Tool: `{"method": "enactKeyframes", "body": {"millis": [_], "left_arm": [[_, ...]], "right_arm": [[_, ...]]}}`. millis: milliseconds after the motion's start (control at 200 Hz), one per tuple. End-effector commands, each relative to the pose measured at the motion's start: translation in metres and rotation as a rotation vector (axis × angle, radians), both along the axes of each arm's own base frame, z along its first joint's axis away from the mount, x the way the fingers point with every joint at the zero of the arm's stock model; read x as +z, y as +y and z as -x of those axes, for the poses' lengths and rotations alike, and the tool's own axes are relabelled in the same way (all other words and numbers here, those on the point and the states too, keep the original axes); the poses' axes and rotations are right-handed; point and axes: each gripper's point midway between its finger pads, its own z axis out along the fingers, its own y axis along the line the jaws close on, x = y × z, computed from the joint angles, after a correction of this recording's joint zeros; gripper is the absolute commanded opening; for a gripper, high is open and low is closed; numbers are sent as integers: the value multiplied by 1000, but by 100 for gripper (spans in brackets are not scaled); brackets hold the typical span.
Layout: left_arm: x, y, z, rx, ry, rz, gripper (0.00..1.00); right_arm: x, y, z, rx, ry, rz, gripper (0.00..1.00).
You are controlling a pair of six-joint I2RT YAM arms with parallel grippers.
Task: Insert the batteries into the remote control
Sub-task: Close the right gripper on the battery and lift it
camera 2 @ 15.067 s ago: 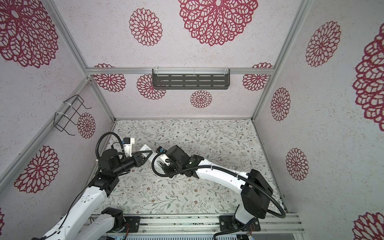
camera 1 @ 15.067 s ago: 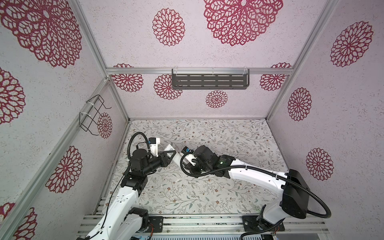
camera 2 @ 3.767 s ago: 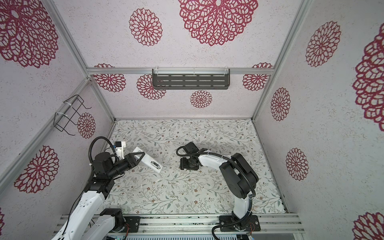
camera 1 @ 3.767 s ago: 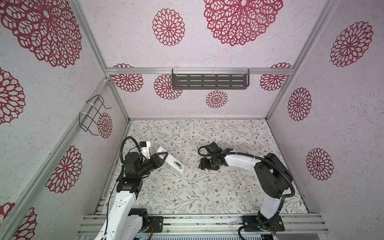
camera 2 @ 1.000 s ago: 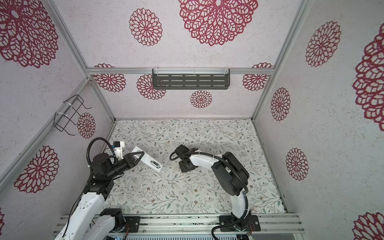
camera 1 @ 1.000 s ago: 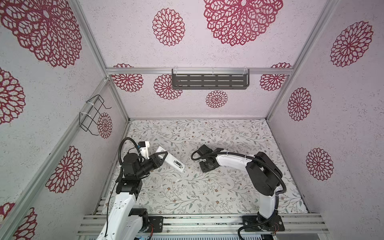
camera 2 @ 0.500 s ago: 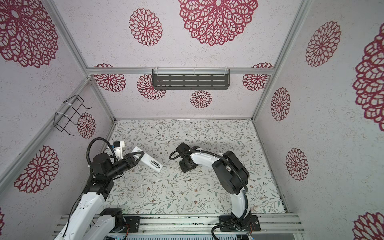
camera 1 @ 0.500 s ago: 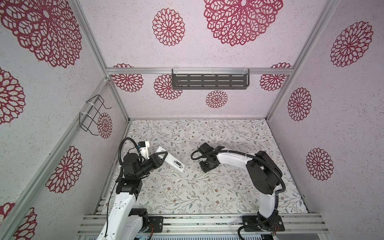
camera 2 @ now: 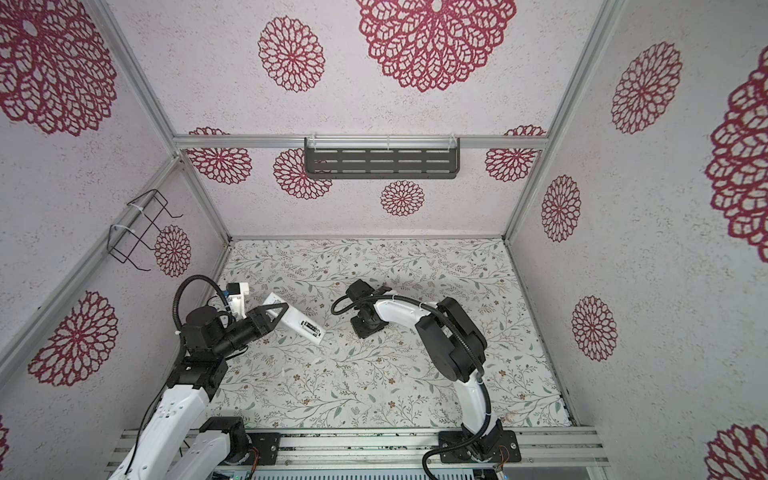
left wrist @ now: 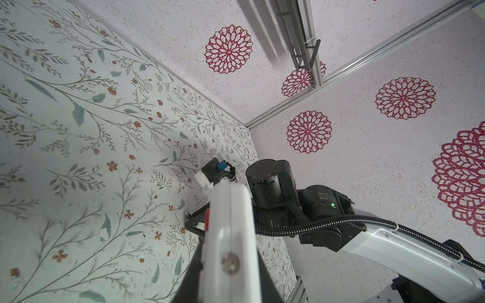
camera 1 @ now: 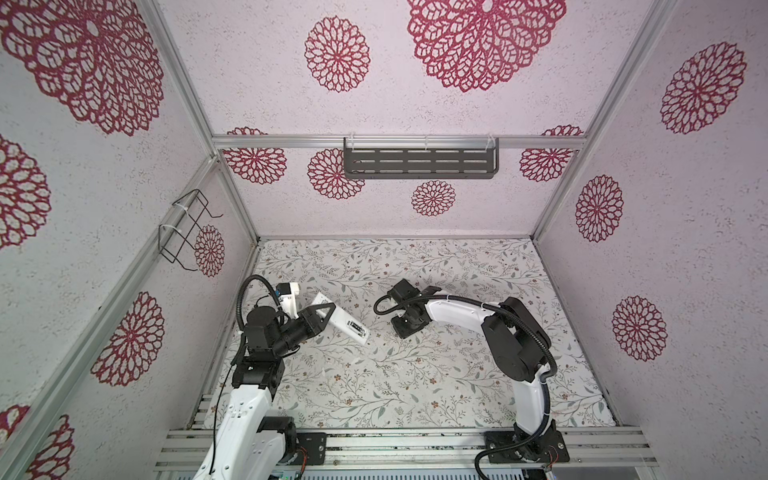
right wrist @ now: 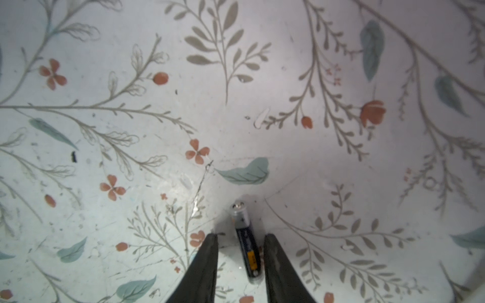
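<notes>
Step in hand, as I judge it: picking a battery point(right wrist: 245, 244) off the worktop point(camera 1: 415, 374). The right jaws stand apart, down at the worktop, with the battery lying lengthwise between them, nearer one tip and not yet clamped. Next they need to close squarely on it and lift. The left jaws are clamped on the remote control point(camera 1: 345, 321), held tilted above the worktop, well apart from the battery

Open table point(right wrist: 288, 157) around battery point(right wrist: 245, 241)
</notes>
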Motion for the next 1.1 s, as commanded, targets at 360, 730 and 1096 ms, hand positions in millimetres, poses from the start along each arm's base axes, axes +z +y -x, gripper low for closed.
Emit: {"method": "enactKeyframes", "body": {"millis": [360, 730, 1096], "left_arm": [[9, 2, -1, 6, -42, -6, 6], [9, 2, -1, 5, -43, -6, 6], [8, 3, -1, 6, -43, -1, 6]], "right_arm": [[-16, -6, 4, 53, 44, 79, 25], [-21, -1, 0, 67, 53, 86, 24], [-24, -5, 3, 61, 63, 94, 18]]}}
